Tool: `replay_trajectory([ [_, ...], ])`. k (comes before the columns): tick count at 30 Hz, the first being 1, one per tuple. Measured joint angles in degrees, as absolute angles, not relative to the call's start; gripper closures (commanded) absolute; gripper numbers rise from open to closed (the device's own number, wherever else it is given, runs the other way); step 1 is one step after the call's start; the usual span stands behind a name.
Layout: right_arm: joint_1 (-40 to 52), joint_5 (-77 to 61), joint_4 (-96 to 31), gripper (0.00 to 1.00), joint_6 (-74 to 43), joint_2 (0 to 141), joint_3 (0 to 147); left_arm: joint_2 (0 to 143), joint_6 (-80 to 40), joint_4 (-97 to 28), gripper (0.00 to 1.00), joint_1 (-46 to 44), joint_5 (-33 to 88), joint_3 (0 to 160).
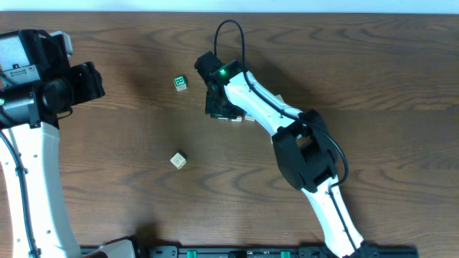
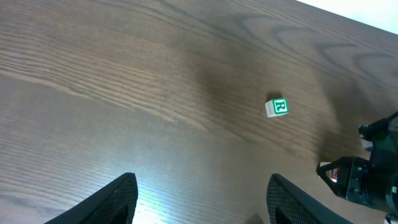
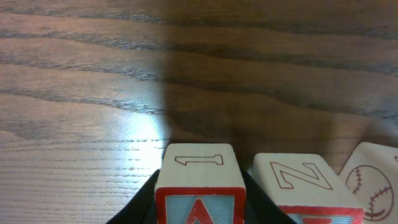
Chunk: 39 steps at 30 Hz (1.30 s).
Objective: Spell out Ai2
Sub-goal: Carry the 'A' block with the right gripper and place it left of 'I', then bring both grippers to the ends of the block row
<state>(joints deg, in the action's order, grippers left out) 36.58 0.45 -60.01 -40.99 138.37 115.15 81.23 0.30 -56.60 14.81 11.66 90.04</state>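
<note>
One of the three wanted cubes, the A cube [image 3: 199, 186], was seen gripped in the right pincer [image 1: 218, 106]. Dark fingers [image 3: 142, 208] were set close against both of its flanks. A red A was shown on its near face and an outlined 1 on its top. Whether it was lifted or resting on the counter [image 1: 373, 57] could not be told.

Just beside it, on its right in the wrist view, a Z cube [image 3: 298, 180] was seen, and beyond that a ball cube [image 3: 373, 180]. Their front faces were cut off by the frame's edge, so neither could be read as the i or the 2. From overhead this cluster was almost wholly hidden under the pincer.

Well apart from it, a green cube [image 1: 180, 84] and a cream cube [image 1: 178, 160] were left lying alone. Neither was judged to belong to the word.

The left pincer [image 2: 202, 186] was held wide at the counter's far left edge, with nothing between its jaws.

A row of cubes was to be seen at the right pincer. The task was therefore judged to be at a late stage, with the first letter set beside two other cubes. The i and the 2 had yet to be read, but three cubes had already been set side by side.
</note>
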Motion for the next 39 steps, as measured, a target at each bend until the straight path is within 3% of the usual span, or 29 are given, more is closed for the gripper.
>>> replay_trajectory([
  [14,36.6,0.6,-59.1,0.48,-39.6,138.4,115.2,81.2,0.3,-56.5,0.33,14.8,11.7,90.0],
  [27,36.6,3.1,-54.0,0.44,-37.3,138.4,115.2,81.2,0.3,-56.4,0.32,14.8,11.7,90.0],
  [30,36.6,4.2,-52.4,0.44,-36.6,138.4,115.2,81.2,0.3,-56.4,0.32,14.8,11.7,90.0],
  [33,36.5,5.2,-51.9,0.68,-35.2,138.4,115.6,81.2,0.3,-56.4,0.34,14.8,11.7,90.0],
  [35,36.4,5.7,-53.3,0.93,-34.0,138.4,117.5,81.3,0.2,-56.4,0.44,14.8,12.2,90.0],
  [36,36.3,5.9,-55.1,0.99,-33.3,138.4,119.3,81.5,0.1,-56.3,0.51,14.8,13.1,90.0],
  [38,36.1,6.5,-59.9,0.99,-32.1,138.3,123.9,82.3,0.4,-55.2,0.85,14.7,16.3,89.7],
  [39,35.9,6.8,-62.2,0.99,-31.7,138.2,125.8,82.9,0.2,-54.5,0.94,14.3,18.1,89.3],
])
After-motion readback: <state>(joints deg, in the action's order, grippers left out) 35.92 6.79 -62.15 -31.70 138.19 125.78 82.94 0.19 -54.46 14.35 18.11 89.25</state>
